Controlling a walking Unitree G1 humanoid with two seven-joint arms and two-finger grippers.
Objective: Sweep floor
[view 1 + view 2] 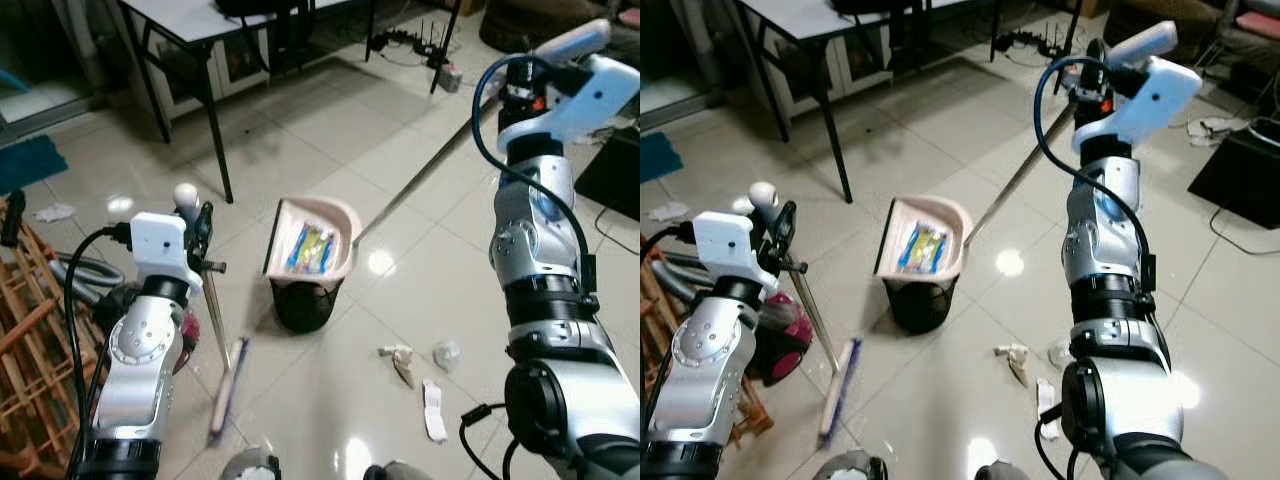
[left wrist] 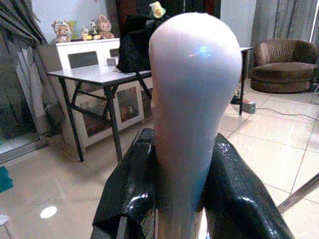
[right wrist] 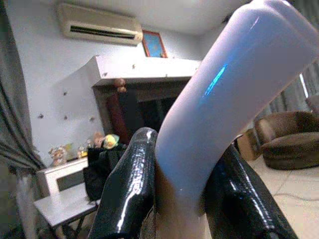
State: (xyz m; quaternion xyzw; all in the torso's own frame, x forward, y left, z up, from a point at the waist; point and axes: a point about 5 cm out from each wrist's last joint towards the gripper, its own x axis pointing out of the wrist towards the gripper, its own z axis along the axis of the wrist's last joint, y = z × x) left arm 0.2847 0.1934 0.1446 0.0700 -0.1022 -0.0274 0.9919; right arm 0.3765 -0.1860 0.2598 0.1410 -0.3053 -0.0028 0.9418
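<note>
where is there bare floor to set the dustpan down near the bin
Bare tile lies between the black bin and the table leg, and behind the bin beside the long dustpan handle. The dustpan sits tipped over the bin. Crowded: paper scraps right of the bin; the broom head left of it.

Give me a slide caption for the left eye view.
Left gripper holds the broom; right gripper tips the wrapper-filled dustpan over a black bin, litter remaining.

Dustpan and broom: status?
Left gripper shut on broom handle. Right gripper shut on dustpan handle. Dustpan tipped over black bin, wrappers inside. Paper scraps on floor.
</note>
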